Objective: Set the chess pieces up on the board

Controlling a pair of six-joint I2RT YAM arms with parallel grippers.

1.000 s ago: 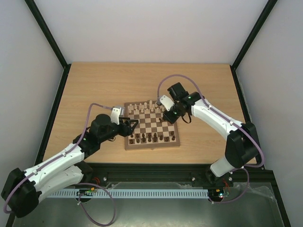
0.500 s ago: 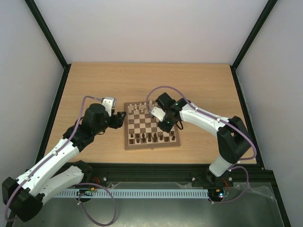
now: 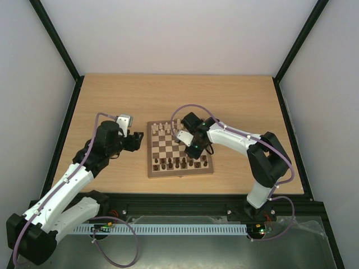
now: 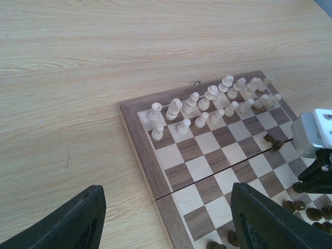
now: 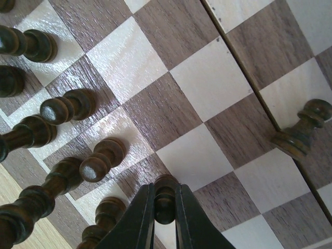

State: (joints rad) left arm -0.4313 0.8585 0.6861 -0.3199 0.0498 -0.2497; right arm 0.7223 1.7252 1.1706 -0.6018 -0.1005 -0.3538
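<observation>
The right gripper [image 5: 165,199] has its fingers [image 5: 139,218] closed on a dark pawn [image 5: 166,185], held over the board [image 5: 207,78] at its near side, just beside the dark row [image 5: 67,106]. Lower the pawn upright onto the centre of a vacant square. Part the fingers only slightly so that neighbours are not knocked. The left gripper [image 4: 166,223] is spread wide and empty, beside the board's left edge. The fingers hide the pawn's base, so contact with the board cannot be told. Near-row piece types are too small to tell.

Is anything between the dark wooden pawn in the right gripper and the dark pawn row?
Nothing visible. The right gripper is shut on the dark wooden pawn right beside the row of dark pieces; only bare checkered wooden board lies between.
</observation>
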